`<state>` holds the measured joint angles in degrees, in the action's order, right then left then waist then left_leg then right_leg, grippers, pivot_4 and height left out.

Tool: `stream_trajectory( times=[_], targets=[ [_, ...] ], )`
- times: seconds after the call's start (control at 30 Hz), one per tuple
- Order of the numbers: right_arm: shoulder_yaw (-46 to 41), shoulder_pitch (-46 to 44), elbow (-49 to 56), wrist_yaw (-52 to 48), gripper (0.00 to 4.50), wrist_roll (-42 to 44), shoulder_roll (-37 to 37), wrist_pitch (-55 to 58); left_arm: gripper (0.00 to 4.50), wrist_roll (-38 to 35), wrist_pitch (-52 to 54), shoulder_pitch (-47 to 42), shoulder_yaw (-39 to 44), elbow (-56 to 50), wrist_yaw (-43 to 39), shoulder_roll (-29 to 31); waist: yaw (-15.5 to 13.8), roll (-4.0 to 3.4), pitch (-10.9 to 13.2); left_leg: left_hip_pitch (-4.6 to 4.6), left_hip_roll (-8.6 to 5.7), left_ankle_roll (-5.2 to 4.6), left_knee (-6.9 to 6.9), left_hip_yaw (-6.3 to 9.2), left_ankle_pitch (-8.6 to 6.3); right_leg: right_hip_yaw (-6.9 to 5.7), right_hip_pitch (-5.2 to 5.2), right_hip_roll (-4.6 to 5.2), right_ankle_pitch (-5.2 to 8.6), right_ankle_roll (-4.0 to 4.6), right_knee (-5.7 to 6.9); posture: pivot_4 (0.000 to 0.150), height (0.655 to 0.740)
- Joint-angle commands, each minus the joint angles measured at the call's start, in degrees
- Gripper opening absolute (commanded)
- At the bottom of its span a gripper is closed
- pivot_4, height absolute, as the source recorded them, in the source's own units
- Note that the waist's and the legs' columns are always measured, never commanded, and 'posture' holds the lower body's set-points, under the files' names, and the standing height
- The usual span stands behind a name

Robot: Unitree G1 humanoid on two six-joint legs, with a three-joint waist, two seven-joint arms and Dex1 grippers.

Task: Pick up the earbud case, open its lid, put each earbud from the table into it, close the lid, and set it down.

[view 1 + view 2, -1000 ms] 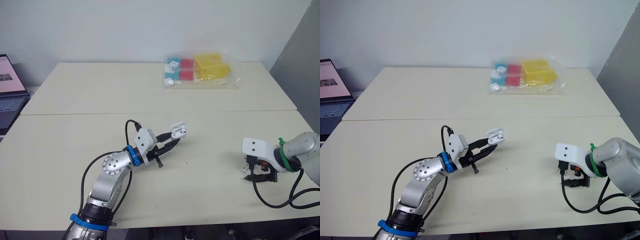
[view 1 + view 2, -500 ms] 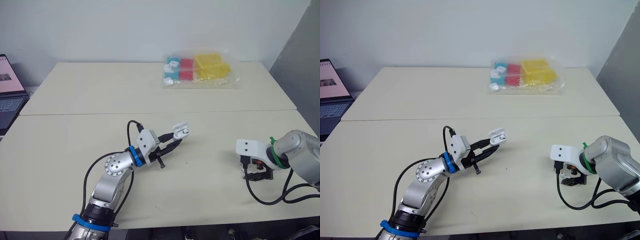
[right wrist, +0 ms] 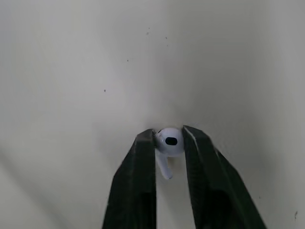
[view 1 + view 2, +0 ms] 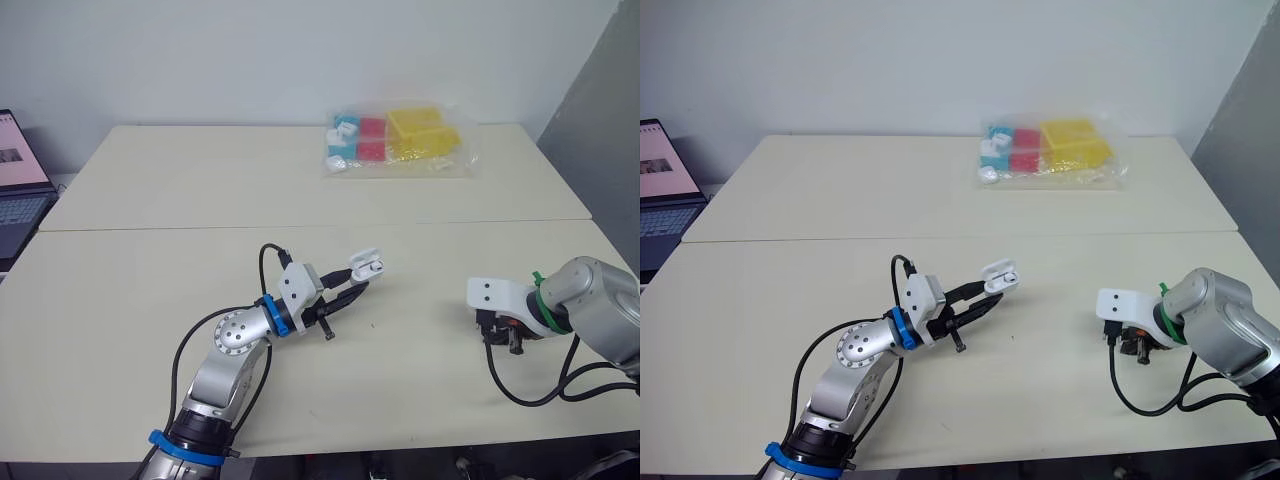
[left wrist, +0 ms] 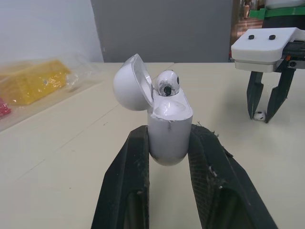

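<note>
1. White earbud case (image 5: 169, 121), lid open, sat clamped in my left gripper (image 5: 170, 136), off the table (image 4: 120, 290).
2. My right gripper (image 3: 169, 132) pinched the last earbud (image 3: 169, 142) (1 already seated).
3. Next, I judged: carry it to the case's free socket.

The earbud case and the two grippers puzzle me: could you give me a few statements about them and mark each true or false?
1. The left gripper holds the earbud case. True.
2. The case's lid is shut. False: it is flipped open, and the first earbud sits in the case.
3. The right gripper has its fingers on either side of the second earbud, down at the table. True.
4. The case stands on the table. False: it is held up off it.
5. The bag of coloured blocks lies beside the right gripper. False: it lies at the table's far side.
</note>
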<state>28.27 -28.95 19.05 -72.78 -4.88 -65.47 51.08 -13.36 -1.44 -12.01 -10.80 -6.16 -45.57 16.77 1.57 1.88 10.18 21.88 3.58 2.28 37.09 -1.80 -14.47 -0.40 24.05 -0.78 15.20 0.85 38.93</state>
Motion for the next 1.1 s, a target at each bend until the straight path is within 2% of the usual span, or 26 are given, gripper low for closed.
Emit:
stream_trajectory(
  times=[0.03,0.2,0.33,0.5,0.53,0.63,0.73,0.8,0.9,1.0,1.1],
  targets=[
    [0.4,-0.3,0.5,-0.6,0.39,-0.7,-0.2,-0.2,0.77,0.1,-1.2,-0.3,-0.2,-0.9,0.2,-0.2,0.0,0.0,0.0,0.0,0.0,0.0,0.0,0.0,0.0,0.0,0.0,0.0,0.0,0.0,0.0,0.15,0.74],
    [-1.6,-1.0,0.5,-1.5,0.39,0.2,-0.6,-1.5,0.77,-0.4,-1.1,-0.4,0.3,-0.8,0.8,-0.7,0.0,0.0,0.0,0.0,0.0,0.0,0.0,0.0,0.0,-0.01,0.0,0.0,0.0,0.0,0.0,0.15,0.74],
    [-8.8,-2.7,4.3,-3.2,0.39,5.6,-1.2,-0.9,0.77,-1.9,-0.8,-0.5,1.3,-0.6,1.2,-1.6,0.0,-0.01,0.0,0.02,0.0,0.0,-0.01,0.0,0.0,0.0,0.02,0.0,0.0,0.0,0.0,0.15,0.74],
    [-18.7,-5.1,10.4,-1.5,0.39,15.1,2.3,8.0,0.77,-2.9,-0.1,-1.0,1.4,-0.6,1.0,-1.6,0.0,0.0,0.0,0.02,0.02,0.0,-0.03,0.05,0.0,-0.05,0.02,-0.03,0.0,0.0,0.0,0.15,0.74],
    [-20.9,-5.5,11.9,-0.5,0.39,17.7,4.5,10.5,0.77,-3.0,0.0,-1.3,1.5,-0.6,0.8,-1.5,-0.1,0.0,0.0,0.02,0.02,0.0,-0.02,0.06,0.0,-0.05,0.01,-0.03,0.0,0.0,0.0,0.15,0.74],
    [-32.9,-7.2,18.4,7.8,0.39,26.1,20.9,21.0,0.77,-3.2,0.5,-2.7,1.2,-0.4,0.2,-1.5,0.2,0.05,0.0,0.01,0.03,0.0,-0.01,0.04,0.0,0.01,0.0,-0.03,0.0,0.0,0.03,0.15,0.74],
    [-40.3,-5.1,21.9,18.7,0.39,30.0,39.2,19.3,0.77,-3.3,1.4,-4.3,1.3,0.0,-0.1,-1.4,0.0,0.04,0.0,0.03,0.06,0.01,-0.01,0.17,0.01,-0.12,-0.01,-0.06,-0.01,0.0,0.08,0.15,0.74],
    [-42.2,-3.3,23.4,24.1,0.39,31.8,47.5,16.8,0.77,-3.4,1.8,-5.2,1.4,0.5,-0.7,-1.2,-0.1,0.02,0.0,0.05,0.05,0.01,-0.03,0.16,0.01,-0.1,-0.01,-0.06,-0.01,0.0,0.07,0.15,0.74],
    [-40.3,0.8,24.8,30.3,0.39,30.4,52.7,9.6,0.77,-3.5,2.6,-6.0,1.5,0.3,-0.9,-1.0,-0.3,0.02,0.0,0.18,-0.02,0.01,-0.01,0.13,0.01,-0.09,0.03,0.0,0.0,0.0,0.0,0.15,0.74],
    [-38.5,2.5,24.7,33.8,0.39,31.1,53.3,7.5,0.77,-3.8,3.3,-6.7,1.9,0.4,-0.8,-0.9,-0.3,0.02,0.0,0.21,-0.08,0.01,0.0,0.07,0.01,0.01,0.06,0.1,-0.02,-0.04,-0.02,0.15,0.74],
    [-35.2,5.7,23.1,37.0,0.39,29.6,54.7,0.8,0.77,-4.4,4.5,-7.4,2.4,0.1,-0.9,-0.7,-0.2,0.02,0.0,0.16,-0.08,0.01,0.0,0.07,0.01,-0.02,0.04,0.07,-0.03,-0.05,-0.01,0.15,0.74]
  ],
)
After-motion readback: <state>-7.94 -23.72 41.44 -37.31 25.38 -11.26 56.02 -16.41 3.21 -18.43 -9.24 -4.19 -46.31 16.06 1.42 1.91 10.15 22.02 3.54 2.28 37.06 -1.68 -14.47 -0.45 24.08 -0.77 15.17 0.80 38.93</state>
